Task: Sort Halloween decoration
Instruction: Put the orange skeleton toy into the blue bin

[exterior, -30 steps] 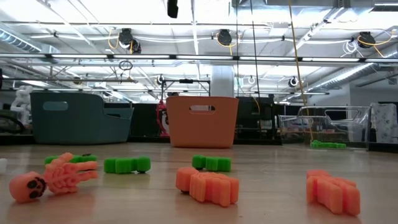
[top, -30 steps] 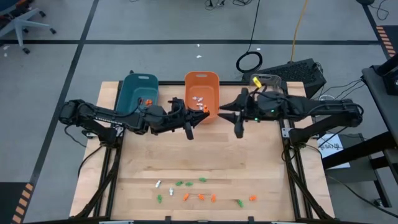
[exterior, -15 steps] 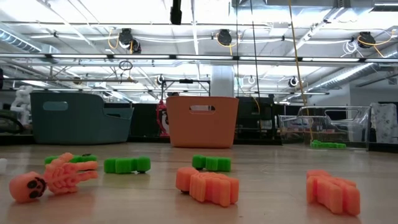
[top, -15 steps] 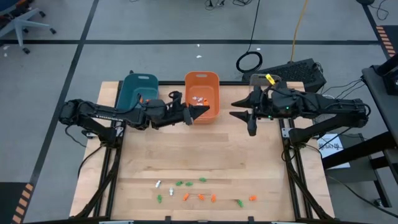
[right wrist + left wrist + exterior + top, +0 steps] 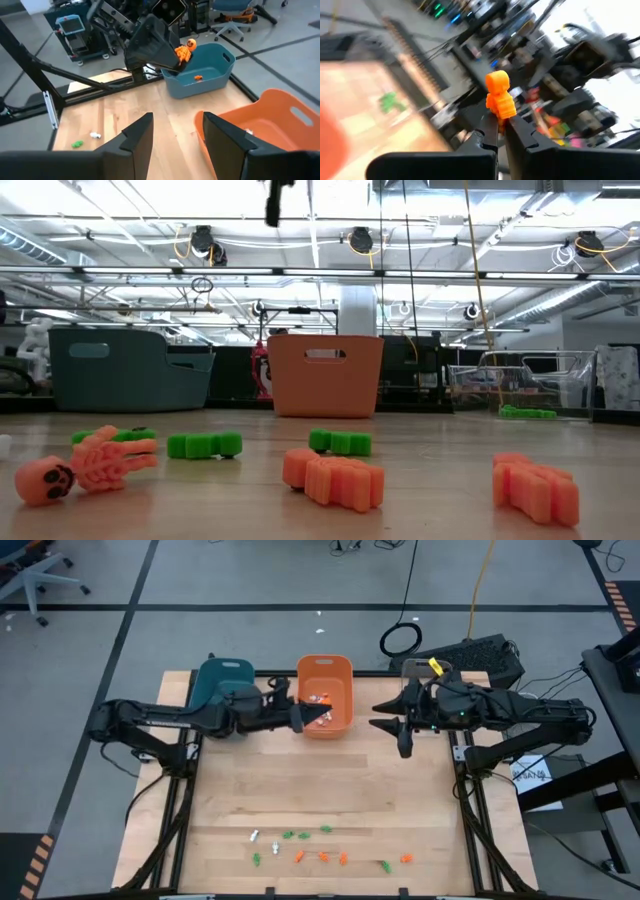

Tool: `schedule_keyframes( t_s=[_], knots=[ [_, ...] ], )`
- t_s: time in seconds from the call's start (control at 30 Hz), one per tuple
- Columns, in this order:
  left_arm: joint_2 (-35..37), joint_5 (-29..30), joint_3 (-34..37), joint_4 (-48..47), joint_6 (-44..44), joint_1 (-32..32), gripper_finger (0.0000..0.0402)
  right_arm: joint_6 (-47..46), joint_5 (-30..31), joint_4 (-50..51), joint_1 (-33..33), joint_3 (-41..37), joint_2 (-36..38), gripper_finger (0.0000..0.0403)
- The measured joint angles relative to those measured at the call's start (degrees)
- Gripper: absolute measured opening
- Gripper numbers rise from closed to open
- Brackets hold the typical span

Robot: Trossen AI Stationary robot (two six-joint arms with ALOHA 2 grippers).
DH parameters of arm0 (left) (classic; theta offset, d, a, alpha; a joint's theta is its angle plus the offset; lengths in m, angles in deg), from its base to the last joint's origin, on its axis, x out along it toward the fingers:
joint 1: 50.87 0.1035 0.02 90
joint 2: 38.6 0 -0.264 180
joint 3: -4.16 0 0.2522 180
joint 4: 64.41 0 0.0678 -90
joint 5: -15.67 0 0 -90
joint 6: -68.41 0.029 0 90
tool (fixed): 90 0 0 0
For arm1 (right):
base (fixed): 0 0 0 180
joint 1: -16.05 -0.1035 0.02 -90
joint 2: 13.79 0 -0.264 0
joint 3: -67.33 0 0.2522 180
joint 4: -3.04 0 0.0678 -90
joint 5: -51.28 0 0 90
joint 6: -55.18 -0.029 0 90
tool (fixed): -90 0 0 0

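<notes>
Left wrist view: orange figure [image 5: 500,95] stands upright.

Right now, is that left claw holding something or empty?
Holding. The left gripper is shut on a small orange figure, whose upper part sticks out above the closed fingertips.

My left gripper [image 5: 318,716], a second ago a little lower over the orange bin [image 5: 325,670], pointing right across the frame, now sits higher, over the bin's lower right part, pinching a small orange figure [image 5: 500,94]. My left arm has drawn up toward the frame's top. My right gripper [image 5: 390,727] has shifted right and slightly up, away from the bin's right side, and its fingers stand wider apart than before.
</notes>
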Motion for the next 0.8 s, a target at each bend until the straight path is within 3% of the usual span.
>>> schedule_keyframes(
  t_s=[0.23, 0.47, 0.63, 0.8],
  knots=[
    [10.13, -0.50, -0.04, -27.13, 0.35, 6.09, 0.0008, -4.74, 0.27, 2.12, 0.00, 0.00, 0.00, 0.0155],
    [17.64, -0.22, 0.00, -60.02, -3.91, 16.07, 0.0008, -11.70, 6.56, 4.79, 0.02, 0.00, -0.69, 0.0155],
    [17.87, -5.11, 0.02, -71.28, 4.18, 26.11, 0.0008, -17.21, 9.02, 3.60, 0.24, 0.00, -1.88, 0.0155],
    [14.51, -6.21, 0.02, -75.95, 16.76, 34.54, 0.0008, -23.09, 10.49, 0.62, 0.53, 0.00, -3.84, 0.0155]
  ],
)
